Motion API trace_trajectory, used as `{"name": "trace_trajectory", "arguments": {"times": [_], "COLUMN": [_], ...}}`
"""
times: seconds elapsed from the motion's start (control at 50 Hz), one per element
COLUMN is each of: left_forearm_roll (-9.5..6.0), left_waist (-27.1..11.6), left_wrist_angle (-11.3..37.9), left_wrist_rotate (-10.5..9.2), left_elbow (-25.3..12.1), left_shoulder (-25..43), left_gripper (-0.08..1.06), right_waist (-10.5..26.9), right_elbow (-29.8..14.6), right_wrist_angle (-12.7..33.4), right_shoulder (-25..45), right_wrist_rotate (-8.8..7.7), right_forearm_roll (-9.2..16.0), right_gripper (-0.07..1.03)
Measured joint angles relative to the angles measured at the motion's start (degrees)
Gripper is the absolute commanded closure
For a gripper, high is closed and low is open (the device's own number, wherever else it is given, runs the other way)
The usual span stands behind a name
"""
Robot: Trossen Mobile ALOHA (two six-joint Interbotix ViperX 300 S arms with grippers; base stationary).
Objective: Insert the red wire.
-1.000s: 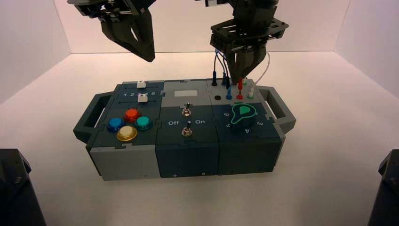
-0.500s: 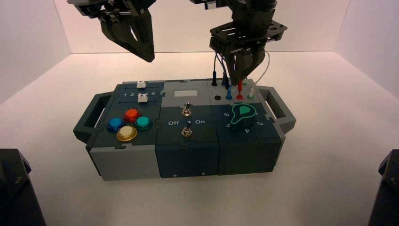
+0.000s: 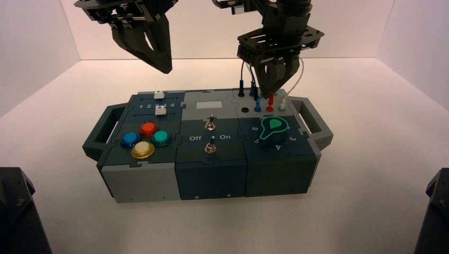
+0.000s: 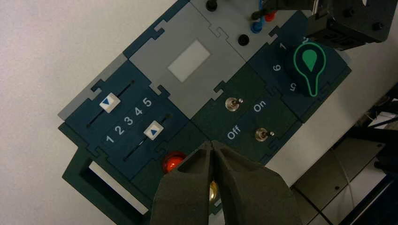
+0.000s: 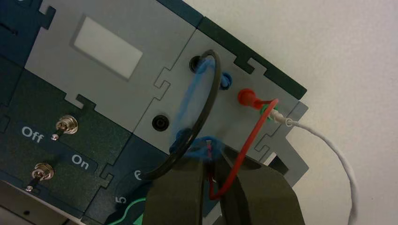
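Right gripper (image 3: 268,96) above the far right part of the box (image 3: 212,143), its tips close over the plug sockets; the fingers stand narrow, drawn together, with the red wire (image 5: 244,150) running down between them (whether they grip its near plug cannot be told). One red plug (image 5: 248,98) sits in the far row of sockets, and the wire arches from it towards the gripper. In the high view, a red plug (image 3: 270,101) stands at the red socket (image 3: 269,109) of the near row, just below the fingertips, between the blue plug (image 3: 258,106) and the pale plug (image 3: 282,105). A black wire (image 5: 209,103) and a blue wire (image 5: 190,91) loop beside the red one; a white wire (image 5: 331,145) curves away on the other side. The left gripper (image 4: 211,143) hangs above the left part of the box, its fingers narrow, tips together, holding nothing
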Motion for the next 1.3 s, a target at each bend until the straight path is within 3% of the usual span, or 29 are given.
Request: {"name": "trace_trajectory", "arguments": {"times": [1.3], "left_forearm_roll": [0.00], "left_waist": [-1.0], "left_wrist_angle": [0.1], "left_wrist_rotate": [0.00], "left_elbow": [0.2], "left_shoulder": [0.3], "left_gripper": [1.01], "right_waist": [0.2], "right_elbow": [0.9], "right_wrist_angle": [1.9], "right_shoulder": [0.5], "right_wrist_rotate": [-0.09], "right_forearm_roll": [0.3], "right_gripper": [0.98]}}
